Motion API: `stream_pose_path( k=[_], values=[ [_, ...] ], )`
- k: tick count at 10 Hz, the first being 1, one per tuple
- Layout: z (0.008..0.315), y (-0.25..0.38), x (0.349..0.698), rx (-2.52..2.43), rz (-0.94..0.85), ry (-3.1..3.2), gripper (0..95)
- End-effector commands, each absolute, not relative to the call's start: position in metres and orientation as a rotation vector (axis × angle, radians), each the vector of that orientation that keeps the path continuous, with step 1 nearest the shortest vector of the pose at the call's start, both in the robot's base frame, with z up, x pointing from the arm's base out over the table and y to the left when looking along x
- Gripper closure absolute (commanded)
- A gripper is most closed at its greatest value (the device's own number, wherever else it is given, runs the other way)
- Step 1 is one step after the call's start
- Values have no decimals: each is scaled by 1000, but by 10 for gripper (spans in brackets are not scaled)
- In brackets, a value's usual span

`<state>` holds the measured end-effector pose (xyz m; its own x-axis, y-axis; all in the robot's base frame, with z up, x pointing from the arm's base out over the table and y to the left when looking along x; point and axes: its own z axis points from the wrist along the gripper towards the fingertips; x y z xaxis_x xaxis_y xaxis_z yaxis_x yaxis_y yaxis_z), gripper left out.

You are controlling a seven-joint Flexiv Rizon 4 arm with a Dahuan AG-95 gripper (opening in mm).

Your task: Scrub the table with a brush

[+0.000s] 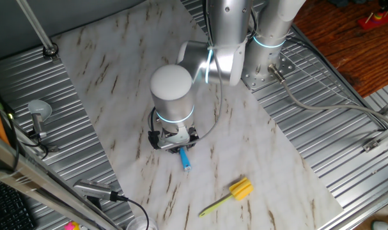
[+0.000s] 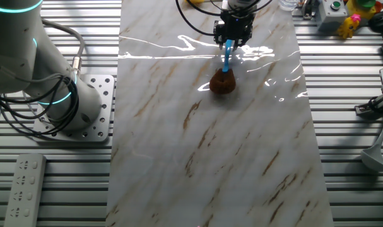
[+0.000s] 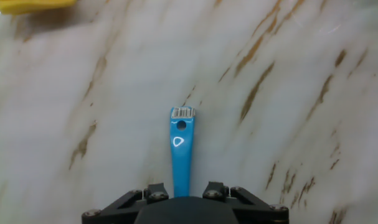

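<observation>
The table (image 1: 257, 147) is a white marble-look sheet with brown streaks; it also shows in the other fixed view (image 2: 197, 157) and the hand view (image 3: 288, 56). The brush has a slim light-blue handle (image 2: 227, 55) and a rounded brown bristle head (image 2: 223, 82) that rests on the table. My gripper (image 2: 232, 33) stands above it, shut on the handle. In one fixed view the gripper (image 1: 174, 139) hides the head and only the handle end (image 1: 186, 160) sticks out. In the hand view the handle (image 3: 180, 152) runs out from between the jaws; the fingertips are hidden.
A yellow-headed brush (image 1: 235, 193) with a yellow-green handle lies on the table near the front; it shows at the hand view's top left (image 3: 33, 5). The arm's base (image 2: 84, 107) stands on ribbed metal (image 2: 355, 157) beside the table. A power strip and cables lie on the metal.
</observation>
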<state>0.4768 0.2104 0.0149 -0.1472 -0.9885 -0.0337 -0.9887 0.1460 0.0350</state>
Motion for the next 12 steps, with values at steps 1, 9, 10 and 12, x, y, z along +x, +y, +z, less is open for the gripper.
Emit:
stream_pose_path(
  k=[1, 9, 10, 12],
  values=[
    [18, 210, 476, -2049, 109, 2353, 950],
    [19, 210, 477, -2047, 118, 2347, 950],
    [19, 210, 477, -2047, 118, 2347, 950],
    [19, 210, 477, -2047, 118, 2347, 950]
  ],
)
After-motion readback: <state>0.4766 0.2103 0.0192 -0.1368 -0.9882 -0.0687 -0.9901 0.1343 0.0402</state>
